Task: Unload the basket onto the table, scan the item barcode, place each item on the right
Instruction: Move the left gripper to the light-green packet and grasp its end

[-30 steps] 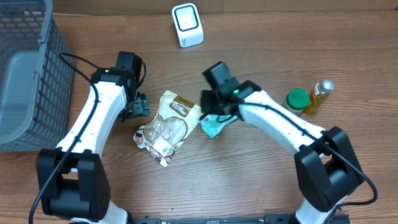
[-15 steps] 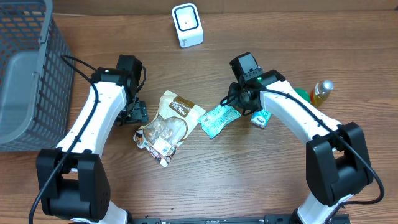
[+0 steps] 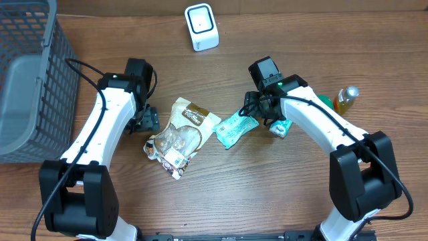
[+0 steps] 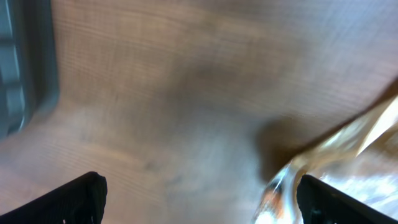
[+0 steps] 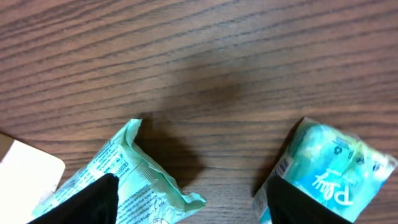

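Observation:
The white barcode scanner point(image 3: 201, 27) stands at the back of the table. A brown snack bag point(image 3: 182, 134) lies mid-table, with a green pouch point(image 3: 234, 129) to its right and a small teal pack point(image 3: 281, 127) beyond that. My right gripper point(image 3: 263, 116) hangs open between pouch and pack. In the right wrist view the green pouch point(image 5: 130, 180) lies by one finger and the teal pack point(image 5: 329, 165) by the other; my right gripper point(image 5: 189, 205) holds nothing. My left gripper point(image 3: 146, 119) stands open beside the bag's left edge, blurred snack bag point(image 4: 348, 143) near one finger of that gripper point(image 4: 205, 199).
A grey mesh basket point(image 3: 30, 80) fills the left side and shows in the left wrist view as a basket wall point(image 4: 25, 62). A green-capped jar point(image 3: 324, 102) and a bottle of yellow liquid point(image 3: 344, 100) stand at the right, close behind my right arm.
My right gripper has opened, moved right off the green pouch and left it lying on the table. The teal pack has come into view. The left arm has stayed put.

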You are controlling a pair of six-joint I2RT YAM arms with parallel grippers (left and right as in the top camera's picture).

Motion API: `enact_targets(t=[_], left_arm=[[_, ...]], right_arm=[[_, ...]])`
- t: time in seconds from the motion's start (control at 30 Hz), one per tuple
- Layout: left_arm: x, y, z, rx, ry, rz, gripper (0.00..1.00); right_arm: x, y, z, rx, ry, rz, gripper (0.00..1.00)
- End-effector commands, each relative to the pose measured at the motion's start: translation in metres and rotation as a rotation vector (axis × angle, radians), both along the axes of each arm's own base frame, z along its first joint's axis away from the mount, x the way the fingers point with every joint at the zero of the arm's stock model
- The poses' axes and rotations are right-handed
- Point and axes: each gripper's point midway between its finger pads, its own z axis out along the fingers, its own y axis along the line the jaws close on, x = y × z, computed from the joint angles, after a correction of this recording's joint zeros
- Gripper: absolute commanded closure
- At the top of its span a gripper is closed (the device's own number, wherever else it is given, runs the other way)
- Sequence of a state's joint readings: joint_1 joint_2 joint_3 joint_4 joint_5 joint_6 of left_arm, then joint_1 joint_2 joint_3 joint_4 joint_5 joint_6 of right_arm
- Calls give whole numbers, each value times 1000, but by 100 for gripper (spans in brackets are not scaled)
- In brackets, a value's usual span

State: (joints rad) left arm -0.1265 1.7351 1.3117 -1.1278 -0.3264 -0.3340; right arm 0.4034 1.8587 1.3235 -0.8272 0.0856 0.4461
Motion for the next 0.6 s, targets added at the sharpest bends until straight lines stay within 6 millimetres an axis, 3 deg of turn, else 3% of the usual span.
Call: enact_targets(t=[0.0,0.1,0.2,0.23,0.3,0.33,0.37,0.57], left_arm=[[31,-3,13,-13,-143,-9,0],[36,-36,7,-208,-151,-31,1],[50,-80,11,-458,-197,-86,4],[50,-97,14,-554,-197,-121,15],[52,-126,22,-705,-206,-161,73],[52,-137,24,-756,-203,-161,91],[52,-144,25,-783,-198,-147,96],[37,-194,8,-774,-127,-207,96]], right_arm=[[6,-2,8,0,-33,0,18],[5,-2,8,-2,-30,1,7],[6,-2,8,0,-33,1,5],[6,-2,8,0,-33,1,5],[6,-2,8,0,-32,0,9],[6,-2,8,-1,-32,0,12],[6,-2,8,-1,-32,1,13],[-2,11,7,60,6,121,16]])
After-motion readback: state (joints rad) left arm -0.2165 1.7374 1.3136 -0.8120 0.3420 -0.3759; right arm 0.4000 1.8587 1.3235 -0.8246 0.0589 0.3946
